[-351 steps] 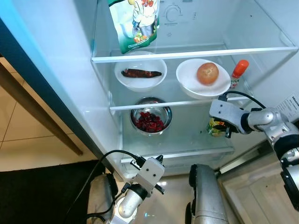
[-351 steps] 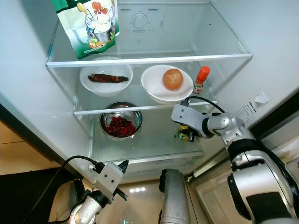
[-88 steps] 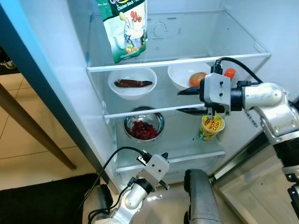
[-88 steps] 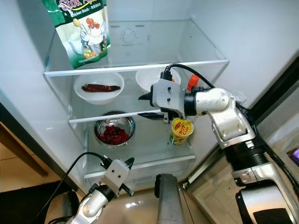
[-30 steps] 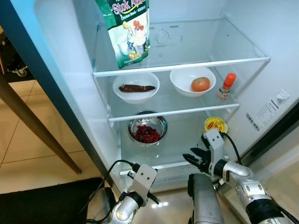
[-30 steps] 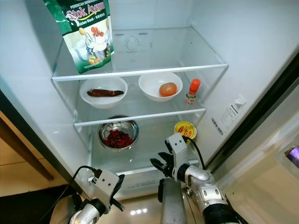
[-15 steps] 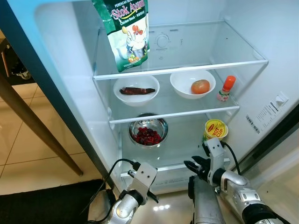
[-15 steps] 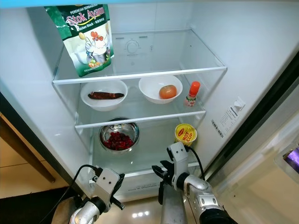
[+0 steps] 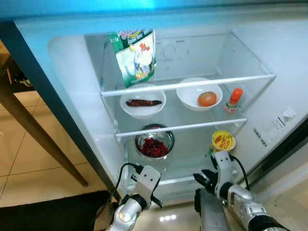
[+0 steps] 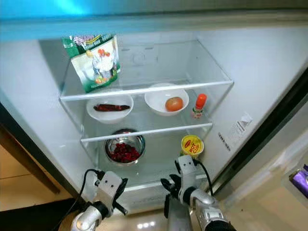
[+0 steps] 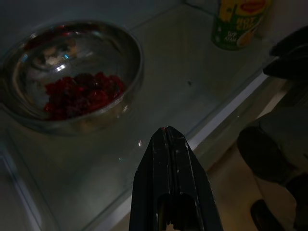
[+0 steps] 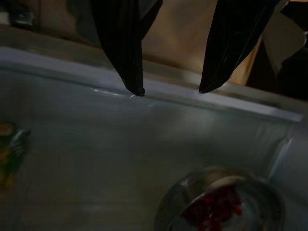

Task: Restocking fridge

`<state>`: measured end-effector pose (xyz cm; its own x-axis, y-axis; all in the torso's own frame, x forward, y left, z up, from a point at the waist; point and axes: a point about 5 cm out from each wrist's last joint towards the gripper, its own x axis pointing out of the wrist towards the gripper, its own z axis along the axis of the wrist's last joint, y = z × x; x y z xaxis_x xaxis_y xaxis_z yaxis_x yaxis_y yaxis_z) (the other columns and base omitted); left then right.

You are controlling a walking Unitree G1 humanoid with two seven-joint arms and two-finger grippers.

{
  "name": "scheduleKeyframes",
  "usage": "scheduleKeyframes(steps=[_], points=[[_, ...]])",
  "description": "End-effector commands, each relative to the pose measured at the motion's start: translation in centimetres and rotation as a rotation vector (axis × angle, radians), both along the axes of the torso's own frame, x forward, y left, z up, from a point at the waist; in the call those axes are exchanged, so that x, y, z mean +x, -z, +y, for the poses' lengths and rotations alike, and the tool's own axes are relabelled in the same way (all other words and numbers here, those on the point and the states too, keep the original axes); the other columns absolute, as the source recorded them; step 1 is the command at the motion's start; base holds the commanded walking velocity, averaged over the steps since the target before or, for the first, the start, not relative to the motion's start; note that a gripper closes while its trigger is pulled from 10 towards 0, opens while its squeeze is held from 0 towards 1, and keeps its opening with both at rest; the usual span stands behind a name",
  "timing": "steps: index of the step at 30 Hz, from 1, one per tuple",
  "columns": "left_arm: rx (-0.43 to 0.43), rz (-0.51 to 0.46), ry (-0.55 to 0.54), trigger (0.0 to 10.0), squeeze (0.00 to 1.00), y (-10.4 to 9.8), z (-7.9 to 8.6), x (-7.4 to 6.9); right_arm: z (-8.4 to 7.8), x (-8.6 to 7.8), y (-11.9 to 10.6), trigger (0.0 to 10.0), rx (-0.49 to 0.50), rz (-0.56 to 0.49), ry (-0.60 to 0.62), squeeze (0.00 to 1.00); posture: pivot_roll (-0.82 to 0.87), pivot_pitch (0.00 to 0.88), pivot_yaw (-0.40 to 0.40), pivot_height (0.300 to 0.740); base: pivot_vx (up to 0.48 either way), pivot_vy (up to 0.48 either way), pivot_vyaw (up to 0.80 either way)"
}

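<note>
The right tool (image 9: 203, 179) hangs low before the fridge's bottom shelf (image 9: 190, 161), fingers spread apart and holding nothing. The left tool (image 11: 167, 139) has its fingers pressed together, empty, just outside the same shelf. On that shelf the yellow-lidded noodle cup (image 9: 223, 142) stands upright at the right, well apart from the steel bowl of red berries (image 9: 154, 142).

We count two white bowls (image 9: 142, 102) (image 9: 199, 95); one steel bowl (image 9: 154, 142) of red bits; one green pouch (image 9: 134, 57); one red-capped bottle (image 9: 233, 100); one yellow-lidded cup (image 9: 223, 142); three glass shelves (image 9: 187, 84).
</note>
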<state>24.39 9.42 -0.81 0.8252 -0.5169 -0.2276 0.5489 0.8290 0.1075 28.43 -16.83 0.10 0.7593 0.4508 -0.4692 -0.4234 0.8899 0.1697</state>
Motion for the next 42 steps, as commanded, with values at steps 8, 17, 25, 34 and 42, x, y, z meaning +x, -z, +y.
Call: scheduleKeyframes(steps=[8, 17, 25, 34, 42], points=[[0.011, 0.047, 0.093, 10.0, 0.0, 0.7, -0.9, -0.9, 0.0, -0.2, 0.5, 10.0, -0.026, 0.009, 0.013, 0.0, -0.07, 0.058, -0.014, 0.577, 0.0, 0.0, 0.0], [0.032, 0.072, 0.115, 10.0, 0.0, 1.0, -1.5, -1.0, -0.3, -0.1, 0.3, 10.0, 0.007, -0.006, 0.02, 0.0, -0.07, 0.062, -0.016, 0.591, 0.0, 0.0, 0.0], [0.034, 0.095, 0.14, 10.0, 0.0, 0.9, -2.3, -0.8, -0.4, -0.2, 0.7, 10.0, -0.034, 0.012, 0.05, 0.0, -0.07, 0.066, -0.017, 0.591, 0.0, 0.0, 0.0], [0.049, 0.109, 0.15, 10.0, 0.0, 1.1, -2.6, -0.9, -0.4, -0.3, 0.8, 10.0, -0.03, 0.015, 0.054, 0.0, -0.07, 0.067, -0.017, 0.591, -0.142, 0.0, 0.0], [0.028, 0.1, 0.166, 10.0, 0.0, 1.0, -2.9, -1.1, -0.3, -0.4, 1.0, 10.0, -0.034, 0.019, 0.057, 0.0, -0.07, 0.067, -0.017, 0.591, -0.037, 0.0, 0.0]])
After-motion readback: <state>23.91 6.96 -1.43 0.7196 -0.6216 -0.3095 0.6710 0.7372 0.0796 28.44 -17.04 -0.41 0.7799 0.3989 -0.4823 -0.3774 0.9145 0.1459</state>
